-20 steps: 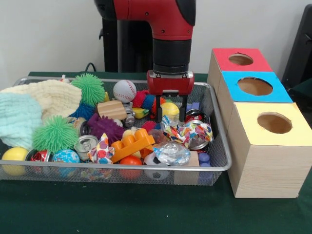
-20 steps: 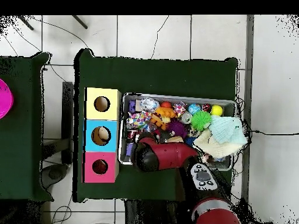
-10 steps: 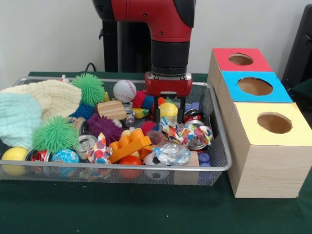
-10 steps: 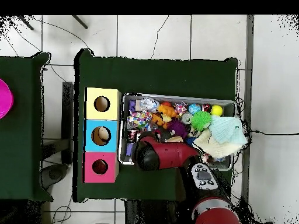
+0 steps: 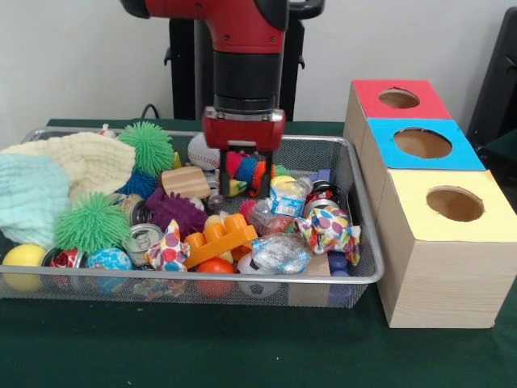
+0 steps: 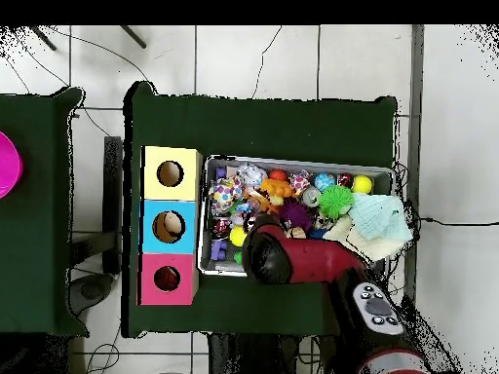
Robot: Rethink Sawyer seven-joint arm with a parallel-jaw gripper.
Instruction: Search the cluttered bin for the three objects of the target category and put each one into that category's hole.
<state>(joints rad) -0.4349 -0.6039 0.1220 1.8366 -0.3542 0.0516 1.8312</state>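
Front view: shift of gripper [image 5: 245, 179] to pic-left vs 0.5 s ago, off the yellow ball [image 5: 287, 196] and onto a red/blue/orange spiky ball [image 5: 242, 168] at mid-back of mesh bin [image 5: 242, 277]. Fingers [image 5: 267, 174] spread, one either side of that ball, same gap as before. No pinch, nothing carried. Tips just above the clutter; cannot tell whether touching the ball.

Also changed: multicolour crumpled wrapper [image 5: 327, 230] pushed toward bin's pic-right front corner. Bottle now uncovered, just behind it. Prob. knocked during the sweep, not picked. Baseball [image 5: 196, 149] now half hidden behind the wrist.

Overhead: arm [image 6: 302, 261] swung along the bin, away from the boxes. Gripper hidden beneath it.

Beside bin, pic-right in front view: red box [image 5: 371, 93], blue box [image 5: 388, 133], yellow box [image 5: 420, 186]. Pale item [image 6: 172, 225] down the blue hole in overhead. Contents of other holes too small to id.

Target cat. not given, so cannot name the task's things w/ certainty. If balls: spiky ball right betw. the fingers, in the bin, well apart from the boxes.

Reads as search/re-aim step, not transport. Next likely: move on to pic-left over the bin, still open and empty. Risk in any later grasp of the ball: soft spikes slipping out, neighbours dragged up too.
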